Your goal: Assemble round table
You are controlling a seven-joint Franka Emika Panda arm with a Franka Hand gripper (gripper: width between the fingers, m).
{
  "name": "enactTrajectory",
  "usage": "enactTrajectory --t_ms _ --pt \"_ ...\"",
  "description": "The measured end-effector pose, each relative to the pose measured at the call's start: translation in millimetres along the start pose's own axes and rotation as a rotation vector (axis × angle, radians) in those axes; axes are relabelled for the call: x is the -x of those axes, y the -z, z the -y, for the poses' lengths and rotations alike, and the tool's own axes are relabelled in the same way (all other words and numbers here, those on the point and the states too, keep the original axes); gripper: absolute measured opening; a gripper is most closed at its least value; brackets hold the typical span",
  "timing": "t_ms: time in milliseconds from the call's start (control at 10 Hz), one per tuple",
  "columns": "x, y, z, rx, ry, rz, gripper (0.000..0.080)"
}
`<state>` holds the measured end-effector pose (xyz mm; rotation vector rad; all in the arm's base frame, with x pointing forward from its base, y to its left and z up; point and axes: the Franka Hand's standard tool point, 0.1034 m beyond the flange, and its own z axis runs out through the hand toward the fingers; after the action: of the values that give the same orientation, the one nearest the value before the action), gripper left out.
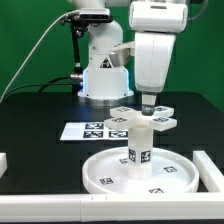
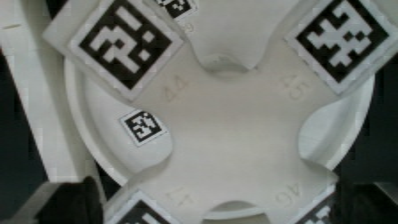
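The large round disc (image 1: 112, 176) lies rim-up at the front of the black table. The short thick cylinder leg (image 1: 139, 141) stands upright at its centre, tags on its side. On top of the leg, the cross-shaped foot (image 1: 160, 122) lies flat. My gripper (image 1: 148, 104) hangs straight down over the foot's middle, fingertips just above or at it; I cannot tell whether they touch. In the wrist view the foot (image 2: 231, 110) fills the frame, its tagged lobes spreading outward. My gripper (image 2: 217, 205) is open, with both dark fingers over the middle of the foot.
The marker board (image 1: 88, 130) lies flat towards the exterior view's left of the foot. The arm's white base (image 1: 105, 78) stands behind it, cables trailing off. White rails run along the table's front edge (image 1: 40, 206) and by the disc's right (image 1: 208, 166).
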<state>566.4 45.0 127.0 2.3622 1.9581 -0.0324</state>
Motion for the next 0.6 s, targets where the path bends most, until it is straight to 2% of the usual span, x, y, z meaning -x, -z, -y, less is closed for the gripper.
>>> enactTrajectory --t_ms 300,600 --pt "14.5 -5.2 0.1 -0.013 0.006 0.005 0.0649" --pt "18.8 -15.9 1.6 -0.025 -0.003 0.012 0.0649"
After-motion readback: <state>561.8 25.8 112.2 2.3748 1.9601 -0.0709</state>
